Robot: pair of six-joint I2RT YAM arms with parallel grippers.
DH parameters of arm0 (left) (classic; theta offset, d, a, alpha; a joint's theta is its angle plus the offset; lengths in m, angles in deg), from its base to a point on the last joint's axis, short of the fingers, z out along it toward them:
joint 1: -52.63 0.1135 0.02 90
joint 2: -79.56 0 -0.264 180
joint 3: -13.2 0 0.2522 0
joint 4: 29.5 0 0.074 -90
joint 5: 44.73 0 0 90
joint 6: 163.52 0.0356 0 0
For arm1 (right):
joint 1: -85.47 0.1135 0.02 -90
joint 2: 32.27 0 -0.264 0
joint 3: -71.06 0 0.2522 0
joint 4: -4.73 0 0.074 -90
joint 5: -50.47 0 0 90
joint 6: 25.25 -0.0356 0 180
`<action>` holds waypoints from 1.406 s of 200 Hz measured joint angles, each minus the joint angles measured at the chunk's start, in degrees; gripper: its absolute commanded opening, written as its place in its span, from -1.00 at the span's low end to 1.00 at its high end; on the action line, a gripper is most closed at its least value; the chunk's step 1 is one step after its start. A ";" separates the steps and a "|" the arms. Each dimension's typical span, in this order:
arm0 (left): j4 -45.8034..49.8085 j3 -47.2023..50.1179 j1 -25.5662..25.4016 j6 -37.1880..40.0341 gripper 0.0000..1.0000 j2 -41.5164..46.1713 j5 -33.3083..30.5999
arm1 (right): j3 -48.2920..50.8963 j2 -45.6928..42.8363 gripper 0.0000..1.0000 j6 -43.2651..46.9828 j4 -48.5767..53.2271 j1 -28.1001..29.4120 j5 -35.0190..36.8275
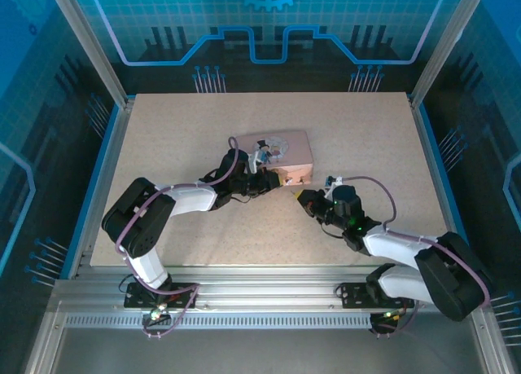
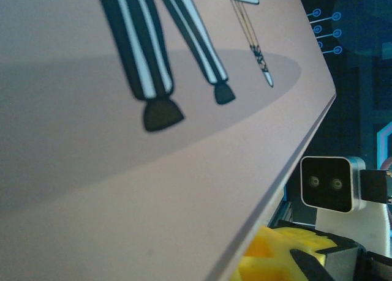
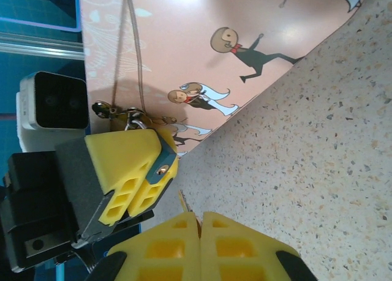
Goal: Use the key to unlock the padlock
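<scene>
A pink tin (image 1: pixel 289 150) lies on the speckled tabletop (image 1: pixel 179 146), and both arms meet at the tin's near edge. The left tool (image 3: pixel 158 174) is clenched on the padlock (image 3: pixel 165 160), a small dark-blue body pinched between yellow fingers just beside the tin's side, with its shackle toward the tin. The right tool (image 3: pixel 199 217), close by, is clamped shut on the key (image 3: pixel 182 201); the thin tip pokes out near the padlock, though contact cannot be told.

Pink tin (image 1: pixel 281 150) lies on speckled table (image 1: pixel 179 138).
</scene>
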 measured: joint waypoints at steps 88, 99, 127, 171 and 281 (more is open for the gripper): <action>-0.46 0.00 0.00 -1.31 -1.00 0.00 0.02 | -1.22 3.93 -1.00 -1.18 -4.87 1.14 -0.04; -0.50 0.00 0.00 -1.38 -1.00 0.00 0.02 | -1.55 4.74 -1.00 -1.40 -5.55 1.42 -0.02; -0.72 0.00 0.00 -1.40 -1.00 0.00 0.02 | -2.36 6.10 -1.00 -1.44 -6.40 1.90 0.00; -0.92 0.00 0.00 -1.44 -1.00 -0.02 0.04 | -2.97 7.76 -1.00 -1.62 -8.09 2.40 0.00; -3.04 0.00 0.00 -2.86 -1.00 -0.57 0.33 | -3.21 9.46 -1.00 -1.64 -9.35 2.56 0.22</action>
